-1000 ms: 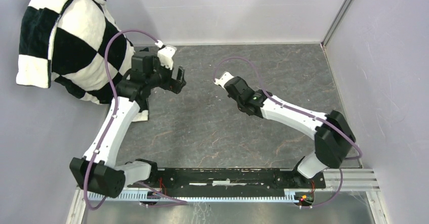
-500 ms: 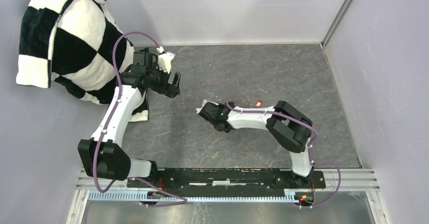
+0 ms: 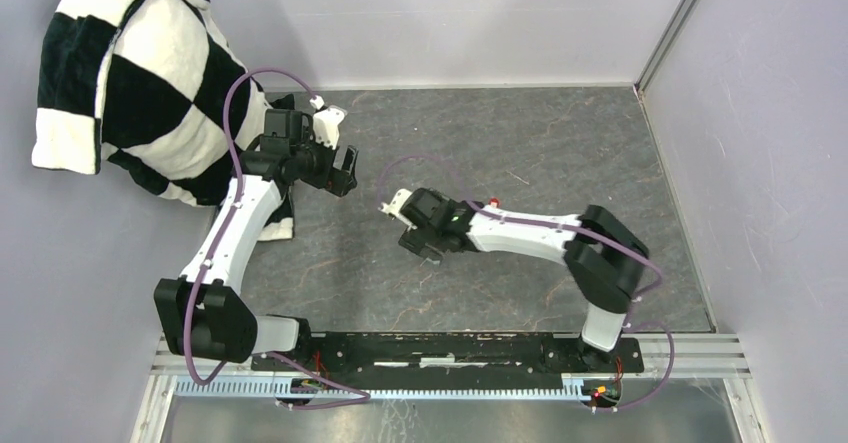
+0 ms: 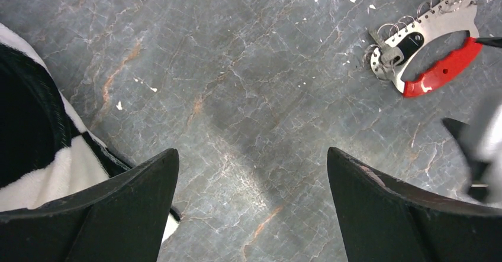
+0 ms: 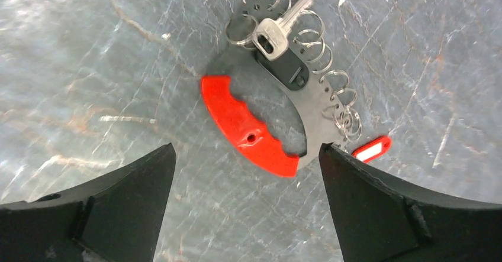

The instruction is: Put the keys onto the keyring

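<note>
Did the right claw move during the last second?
Yes. The right gripper has swung from the far part of the table toward the base rail, and now hangs open.

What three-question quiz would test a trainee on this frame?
1. True or false: the right fingers are shut on the silver key.
2. The key holder has a grip coloured: A blue, B red, C green.
3. What drapes the far left corner?
Key: 1 false, they are open, clear of the key; 2 B; 3 a black-and-white chequered cloth.
</note>
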Controlling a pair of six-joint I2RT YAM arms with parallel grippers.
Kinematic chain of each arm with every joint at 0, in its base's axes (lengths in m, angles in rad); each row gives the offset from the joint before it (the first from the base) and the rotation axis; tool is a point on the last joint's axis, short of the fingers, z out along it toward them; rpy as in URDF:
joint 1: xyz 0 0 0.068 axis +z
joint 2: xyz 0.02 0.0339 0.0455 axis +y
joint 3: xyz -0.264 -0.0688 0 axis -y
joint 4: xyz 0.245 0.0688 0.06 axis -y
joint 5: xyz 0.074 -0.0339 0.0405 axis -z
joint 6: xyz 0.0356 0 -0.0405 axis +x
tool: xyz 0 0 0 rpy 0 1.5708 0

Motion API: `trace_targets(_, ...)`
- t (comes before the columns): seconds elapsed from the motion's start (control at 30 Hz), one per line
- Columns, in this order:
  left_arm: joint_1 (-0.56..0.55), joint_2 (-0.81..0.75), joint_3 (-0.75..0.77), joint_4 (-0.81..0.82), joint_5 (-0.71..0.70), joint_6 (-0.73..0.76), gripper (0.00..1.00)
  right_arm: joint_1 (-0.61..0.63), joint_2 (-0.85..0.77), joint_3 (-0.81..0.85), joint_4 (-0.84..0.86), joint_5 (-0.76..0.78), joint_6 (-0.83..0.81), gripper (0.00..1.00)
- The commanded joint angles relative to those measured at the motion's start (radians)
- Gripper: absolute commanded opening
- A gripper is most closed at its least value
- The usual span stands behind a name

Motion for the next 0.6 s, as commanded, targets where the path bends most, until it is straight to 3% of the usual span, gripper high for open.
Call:
trace_targets(0.0, 0.013, -0.023, -0.01, 0.091, 0.025, 0.018, 1.0, -0.141, -0.275, -0.115, 0.118, -0.347, 0.117, 0.98)
trace_targets(0.1, 0.033, -0.026, -0.071, 0.164, 0.052, 0.003, 1.0, -0.311, -0.488, -0.28, 0.286, -0.439, 0.211, 0.98)
trace_targets(0.33, 0.091, -0.013, -0.322, 0.439, 0.087, -0.019, 1.0, -0.744, -0.728, -0.638, 0.509, -0.295, 0.325, 0.98)
trace_targets(0.43, 0.169, 0.011, -0.4, 0.523, 0.136, -0.02, 1.0, -0.887, -0.772, -0.73, 0.554, -0.14, 0.356, 0.98)
trace_targets(0.47, 0.202, 0.013, -0.436, 0.562, 0.163, -0.023, 1.0, -0.899, -0.795, -0.78, 0.605, 0.027, 0.35, 0.98)
trace_targets(0.57, 0.297, -0.012, -0.55, 0.755, 0.246, -0.063, 1.0, -0.9, -0.861, -0.978, 0.902, 0.255, 0.218, 0.98)
